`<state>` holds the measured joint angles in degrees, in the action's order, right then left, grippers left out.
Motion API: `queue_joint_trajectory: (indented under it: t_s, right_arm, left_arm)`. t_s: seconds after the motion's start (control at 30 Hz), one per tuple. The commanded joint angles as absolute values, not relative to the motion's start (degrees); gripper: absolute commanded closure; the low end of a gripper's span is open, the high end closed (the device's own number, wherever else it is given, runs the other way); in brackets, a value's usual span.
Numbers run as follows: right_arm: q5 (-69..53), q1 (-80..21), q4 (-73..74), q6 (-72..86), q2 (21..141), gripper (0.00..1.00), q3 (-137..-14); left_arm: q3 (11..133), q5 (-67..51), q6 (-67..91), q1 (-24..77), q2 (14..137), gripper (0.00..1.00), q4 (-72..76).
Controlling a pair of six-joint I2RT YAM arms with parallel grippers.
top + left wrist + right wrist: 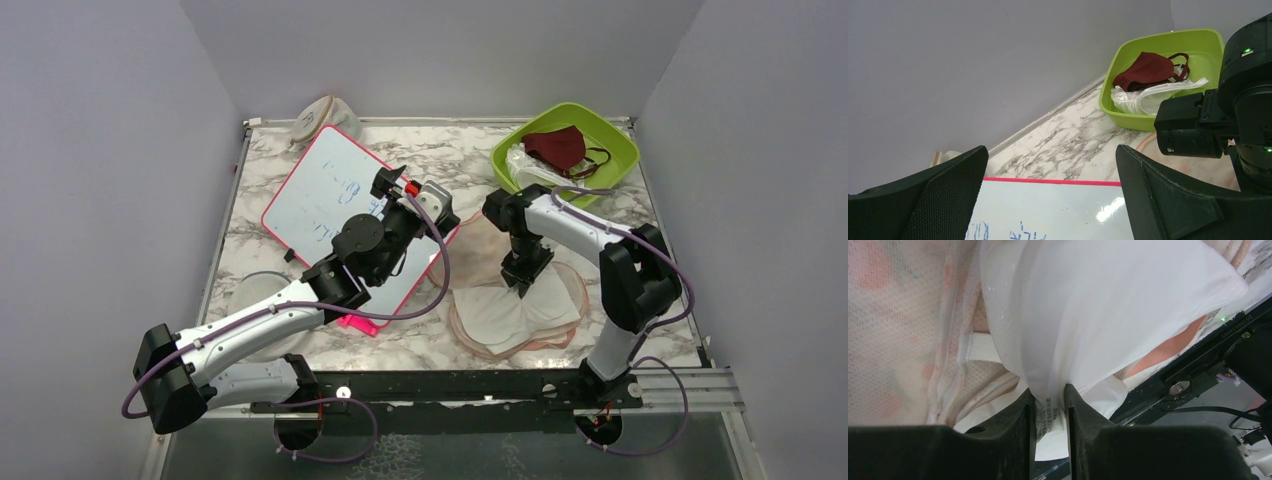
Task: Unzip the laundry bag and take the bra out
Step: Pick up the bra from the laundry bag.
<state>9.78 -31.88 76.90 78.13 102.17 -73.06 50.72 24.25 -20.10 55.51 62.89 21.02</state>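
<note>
The peach laundry bag (pixel 560 290) lies open on the marble table in front of the right arm; its printed mesh lining shows in the right wrist view (pixel 903 330). The white bra (pixel 495 312) spills from it toward the near edge. My right gripper (pixel 522 283) points down onto it and is shut on a fold of the bra (pixel 1098 310) with its printed care label between the fingers (pixel 1020 415). My left gripper (pixel 437 203) is open and empty, held above the whiteboard left of the bag, its fingers (pixel 1168 195) wide apart.
A pink-framed whiteboard (pixel 320 200) with blue scribbles lies at centre left. A green tub (pixel 620 150) at the back right holds a maroon mask (pixel 556 147) and a clear wrapper (pixel 520 165). A beige rounded fabric thing (pixel 322 118) sits at the back left. A clear lid (pixel 250 300) lies near left.
</note>
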Motion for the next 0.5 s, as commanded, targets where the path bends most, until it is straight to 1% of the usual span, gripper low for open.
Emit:
queue_joint_trajectory:
  t_s: [0.0,0.03,0.1,0.2,0.47]
  right_arm:
    - [9.8,-32.32,77.76,80.22,98.37,0.79,-71.32]
    - [9.67,-32.33,77.78,80.24,97.78,0.8,-71.08]
    - [9.68,-32.3,77.99,80.36,96.59,0.86,-70.54]
    - [9.87,-32.31,78.43,80.58,94.75,0.99,-70.24]
    - [12.06,-32.26,79.39,77.55,89.95,0.99,-71.5]
  left_arm:
    - [50.13,24.47,-20.27,55.55,62.1,0.05,22.68]
    - [50.13,24.37,-20.18,55.56,62.18,0.05,22.68]
    - [50.1,24.03,-19.85,55.56,62.45,0.05,22.68]
    - [50.16,23.79,-19.6,55.59,62.94,0.05,22.66]
    - [50.06,25.13,-20.38,55.73,62.77,0.06,22.65]
